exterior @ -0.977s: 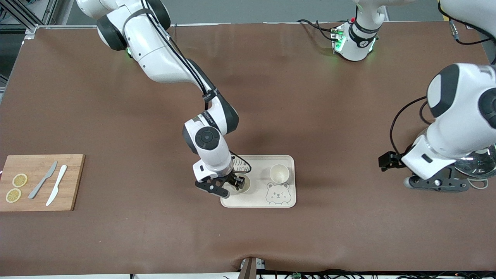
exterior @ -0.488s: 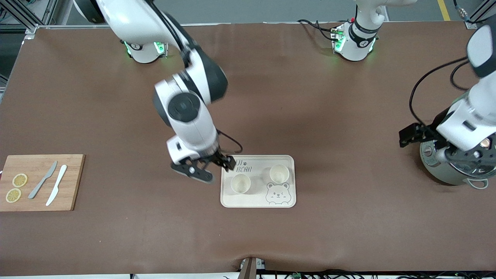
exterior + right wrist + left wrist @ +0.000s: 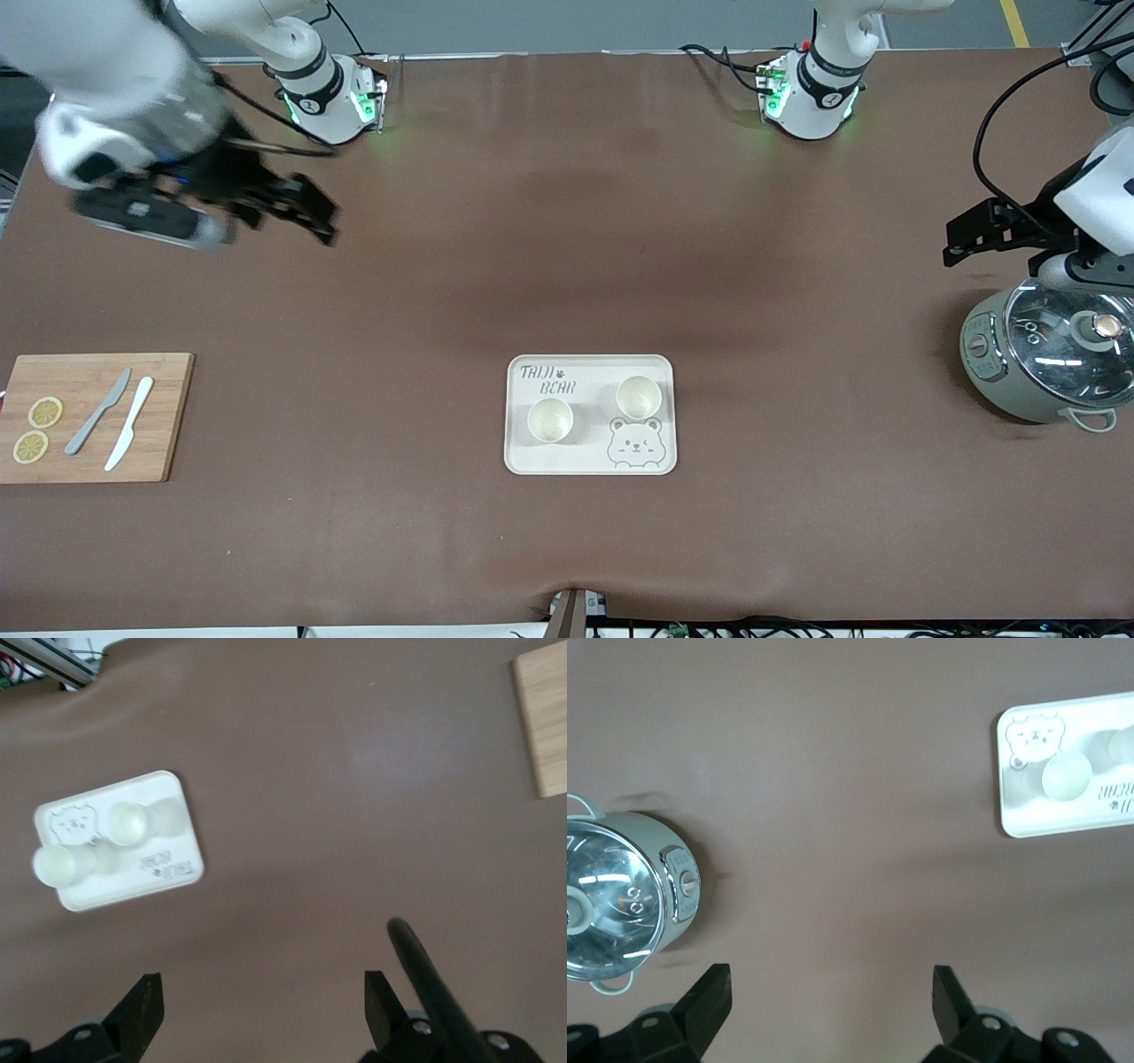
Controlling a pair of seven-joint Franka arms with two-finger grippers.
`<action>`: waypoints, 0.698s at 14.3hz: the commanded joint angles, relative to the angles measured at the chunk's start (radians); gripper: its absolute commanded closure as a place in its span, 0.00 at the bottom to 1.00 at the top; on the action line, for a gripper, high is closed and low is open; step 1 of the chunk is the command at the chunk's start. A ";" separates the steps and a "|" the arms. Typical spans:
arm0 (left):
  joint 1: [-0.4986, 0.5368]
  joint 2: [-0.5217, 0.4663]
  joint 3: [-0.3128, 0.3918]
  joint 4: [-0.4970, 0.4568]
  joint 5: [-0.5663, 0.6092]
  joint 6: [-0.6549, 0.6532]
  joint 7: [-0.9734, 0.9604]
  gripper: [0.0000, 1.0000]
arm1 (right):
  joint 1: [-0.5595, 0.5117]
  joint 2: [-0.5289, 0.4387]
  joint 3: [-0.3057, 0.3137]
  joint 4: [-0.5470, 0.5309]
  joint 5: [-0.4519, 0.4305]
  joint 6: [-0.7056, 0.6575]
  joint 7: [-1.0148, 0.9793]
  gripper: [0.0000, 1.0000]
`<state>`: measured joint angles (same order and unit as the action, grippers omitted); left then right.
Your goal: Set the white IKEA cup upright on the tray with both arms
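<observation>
The cream tray (image 3: 588, 447) with the bear drawing lies in the middle of the table, nearer the front camera. Two white cups stand upright on it, one (image 3: 550, 419) toward the right arm's end and one (image 3: 638, 397) toward the left arm's end. My right gripper (image 3: 306, 206) is open and empty, high over bare table near its base. My left gripper (image 3: 961, 239) is open and empty, up beside the pot. The left wrist view shows the tray (image 3: 1028, 815) and its own open gripper (image 3: 831, 992). The right wrist view shows the tray (image 3: 133, 886), both cups and its open gripper (image 3: 264, 997).
A grey pot with a glass lid (image 3: 1045, 363) stands at the left arm's end, also in the left wrist view (image 3: 611, 895). A wooden cutting board (image 3: 93, 416) with two knives and lemon slices lies at the right arm's end.
My right gripper let go of the cup on the tray, rose and swung away toward its base. My left gripper lifted away from over the pot.
</observation>
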<state>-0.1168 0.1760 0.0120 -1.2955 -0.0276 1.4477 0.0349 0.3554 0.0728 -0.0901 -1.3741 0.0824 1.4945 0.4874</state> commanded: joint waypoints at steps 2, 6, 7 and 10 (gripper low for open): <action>-0.003 -0.049 0.011 -0.048 -0.011 -0.023 0.022 0.00 | -0.196 -0.133 0.019 -0.206 -0.084 0.044 -0.321 0.00; -0.004 -0.049 0.039 -0.067 -0.008 0.034 0.076 0.00 | -0.285 -0.125 0.021 -0.328 -0.110 0.201 -0.467 0.00; -0.010 -0.049 0.048 -0.074 -0.008 0.051 0.076 0.00 | -0.289 -0.125 0.021 -0.354 -0.110 0.237 -0.471 0.00; 0.003 -0.043 0.048 -0.077 0.008 0.066 0.082 0.00 | -0.291 -0.122 0.019 -0.352 -0.112 0.241 -0.472 0.00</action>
<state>-0.1129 0.1564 0.0514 -1.3431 -0.0274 1.4910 0.0958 0.0848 -0.0255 -0.0928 -1.7139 -0.0090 1.7327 0.0268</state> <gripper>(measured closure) 0.000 0.000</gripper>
